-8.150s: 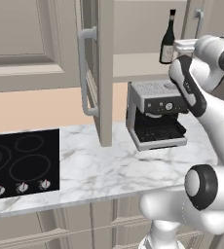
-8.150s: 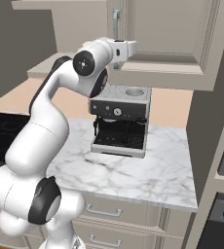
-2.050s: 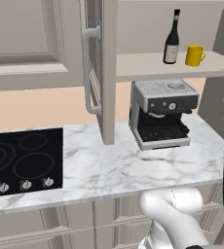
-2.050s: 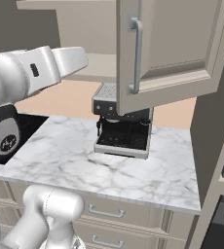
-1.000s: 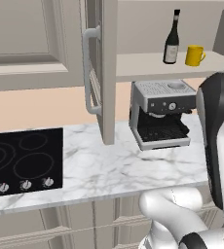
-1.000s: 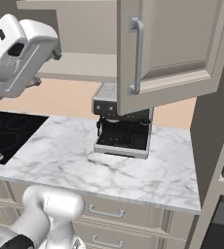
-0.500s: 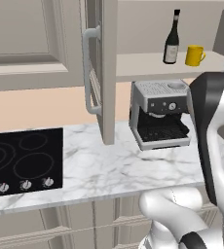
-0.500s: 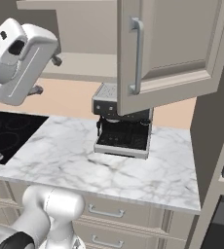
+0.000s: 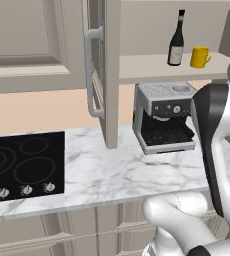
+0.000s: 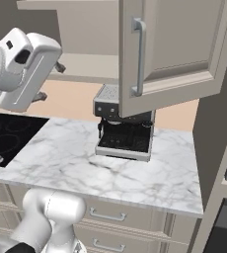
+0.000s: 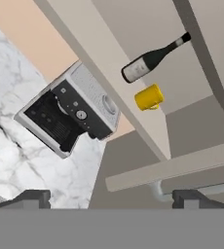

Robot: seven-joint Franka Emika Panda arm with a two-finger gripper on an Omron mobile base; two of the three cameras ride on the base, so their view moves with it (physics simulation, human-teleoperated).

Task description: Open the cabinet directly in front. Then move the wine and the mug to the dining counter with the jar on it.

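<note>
The cabinet [image 9: 152,35] stands open, its left door [image 9: 106,75] edge-on and its right door [image 10: 172,47] swung out. On its lower shelf [image 9: 162,69] the dark wine [image 9: 176,40] stands upright with the yellow mug [image 9: 200,57] just to its right. The hand view rolls them sideways: wine [image 11: 153,58], mug [image 11: 149,97]. My gripper [image 11: 112,199] is open with nothing between its fingers, well back from the shelf. In the right base view the gripper [image 10: 50,82] hangs left of the cabinet, above the cooktop end. The dining counter and the jar are out of view.
A silver coffee machine [image 9: 164,117] sits on the marble counter [image 9: 102,175] under the open cabinet. A black cooktop [image 9: 22,165] lies at the left. The right door's edge [image 11: 182,168] and its handle [image 11: 158,189] cross close in front of the hand.
My arm has swung further into the left base view, and the hand has shifted a little right and down in the right base view. Wine, mug and doors stay put.
</note>
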